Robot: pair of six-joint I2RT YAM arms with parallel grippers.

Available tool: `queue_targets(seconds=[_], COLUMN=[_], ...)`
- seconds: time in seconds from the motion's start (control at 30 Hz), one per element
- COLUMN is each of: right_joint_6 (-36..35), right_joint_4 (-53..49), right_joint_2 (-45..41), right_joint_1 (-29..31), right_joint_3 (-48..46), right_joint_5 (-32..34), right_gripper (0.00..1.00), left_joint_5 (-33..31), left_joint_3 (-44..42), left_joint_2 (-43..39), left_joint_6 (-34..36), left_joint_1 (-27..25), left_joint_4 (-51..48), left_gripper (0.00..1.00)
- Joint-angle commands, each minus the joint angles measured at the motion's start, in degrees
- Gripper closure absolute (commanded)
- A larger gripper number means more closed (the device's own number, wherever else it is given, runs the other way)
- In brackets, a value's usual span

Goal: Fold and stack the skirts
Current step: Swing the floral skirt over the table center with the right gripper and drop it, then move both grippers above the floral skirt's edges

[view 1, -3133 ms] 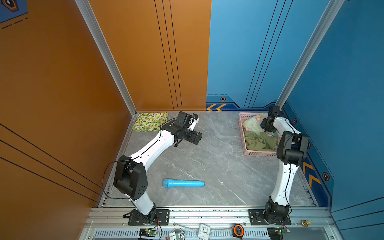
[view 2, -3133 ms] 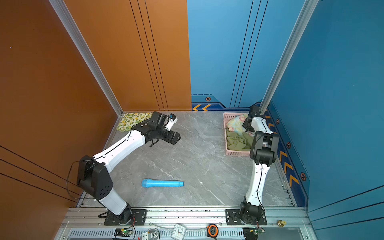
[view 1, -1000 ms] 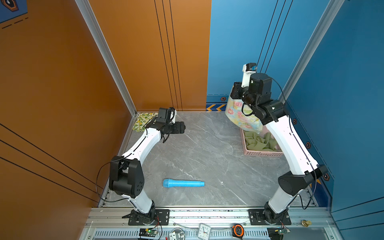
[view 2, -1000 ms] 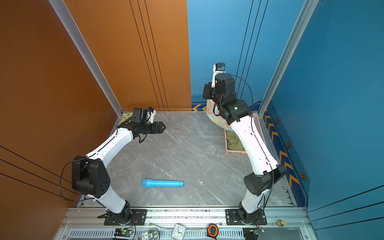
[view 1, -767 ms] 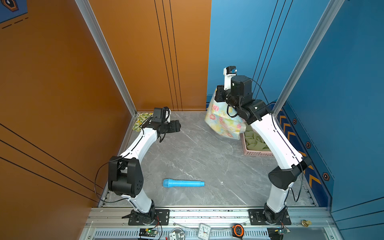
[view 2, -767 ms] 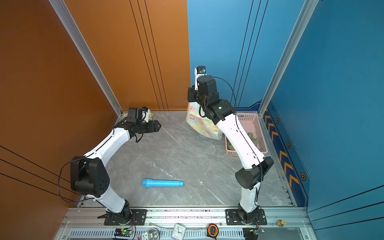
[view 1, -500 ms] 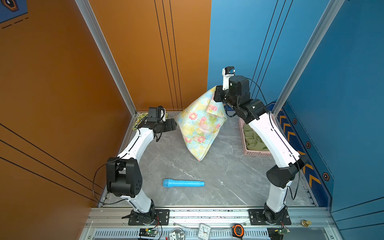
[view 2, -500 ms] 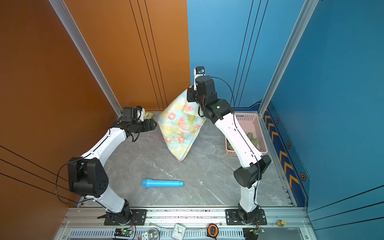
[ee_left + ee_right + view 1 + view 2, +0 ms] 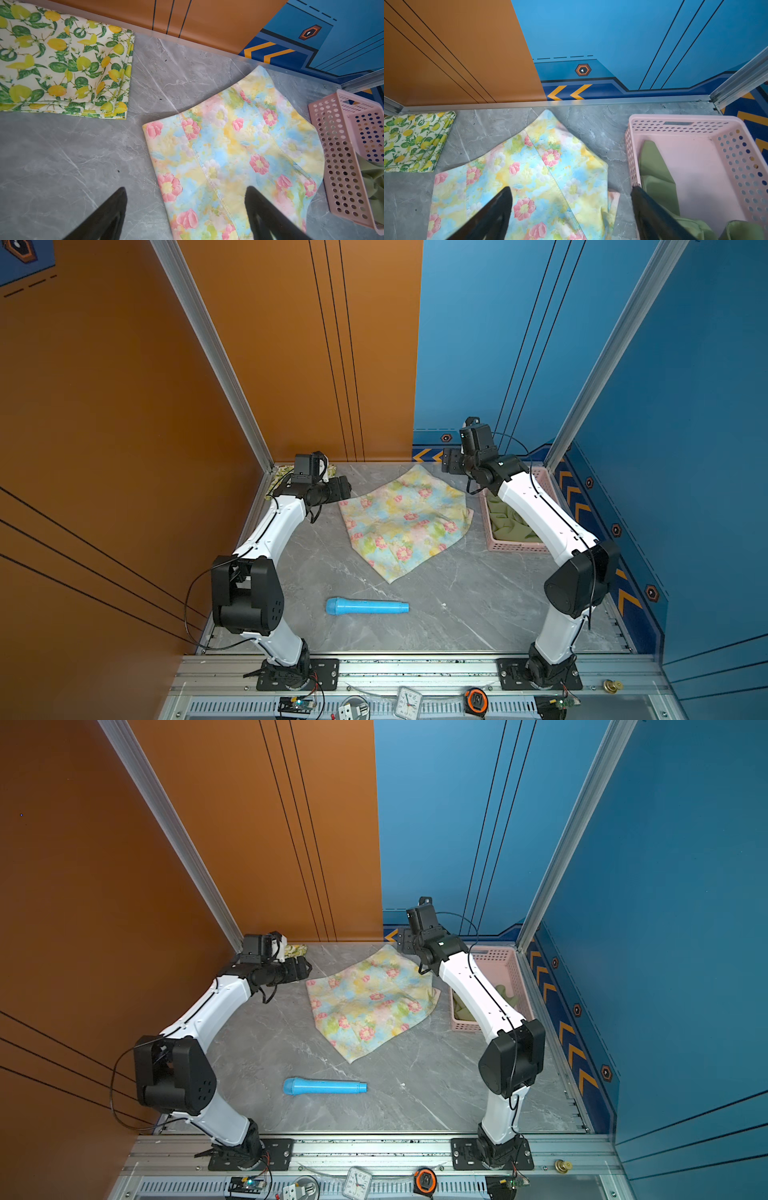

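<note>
The pastel floral skirt (image 9: 405, 518) (image 9: 370, 998) lies spread flat in the middle of the table. The lemon-print skirt (image 9: 62, 62) (image 9: 415, 141) sits folded in the back left corner. The olive green skirt (image 9: 654, 172) (image 9: 507, 518) is crumpled in the pink basket (image 9: 685, 124). My left gripper (image 9: 186, 189) (image 9: 345, 489) hovers open over the floral skirt's left edge, holding nothing. My right gripper (image 9: 571, 188) (image 9: 451, 460) stands open above the skirt's back right corner, near the basket, with nothing between its fingers.
A light blue cylinder (image 9: 368, 606) (image 9: 325, 1087) lies on the table in front of the floral skirt. The pink basket (image 9: 515, 546) stands against the right wall. Orange and blue walls close the back and sides.
My right gripper lifted the floral skirt out of the basket, swung it left over the table and let go; it now lies flat. My left arm drew back toward the lemon skirt.
</note>
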Motion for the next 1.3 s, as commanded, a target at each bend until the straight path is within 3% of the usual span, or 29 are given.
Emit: queue_targets(seconds=[0.0, 0.2, 0.4, 0.6, 0.9, 1.27], right_joint_6=[0.75, 2.38, 4.45, 6.28, 7.43, 8.18], right_joint_4=[-0.87, -0.78, -0.78, -2.19, -5.18, -5.31], right_joint_2=[-1.12, 1.42, 4.06, 9.45, 20.59, 30.06], right_joint_1=[1.81, 5.52, 5.43, 0.86, -3.21, -6.32], right_joint_3=[-2.82, -9.27, -11.29, -7.64, 0.86, 6.86], right_joint_5=[-1.64, -3.55, -4.77, -7.3, -0.66, -3.0], right_gripper=[0.1, 0.11, 0.12, 0.13, 0.14, 0.22], left_joint_5=[-0.59, -2.52, -5.09, -7.09, -7.53, -6.73], left_joint_3=[0.35, 1.74, 2.84, 3.55, 4.16, 4.47], left_joint_2=[1.94, 4.87, 7.31, 9.01, 10.35, 10.9], left_joint_6=[0.25, 1.35, 2.88, 3.96, 4.51, 4.16], left_joint_1=[-0.13, -1.15, -2.59, -4.05, -4.85, -4.81], left_joint_4=[-1.64, -3.97, -5.69, -6.85, -7.53, -7.47], left_gripper=[0.1, 0.1, 0.1, 0.09, 0.08, 0.08])
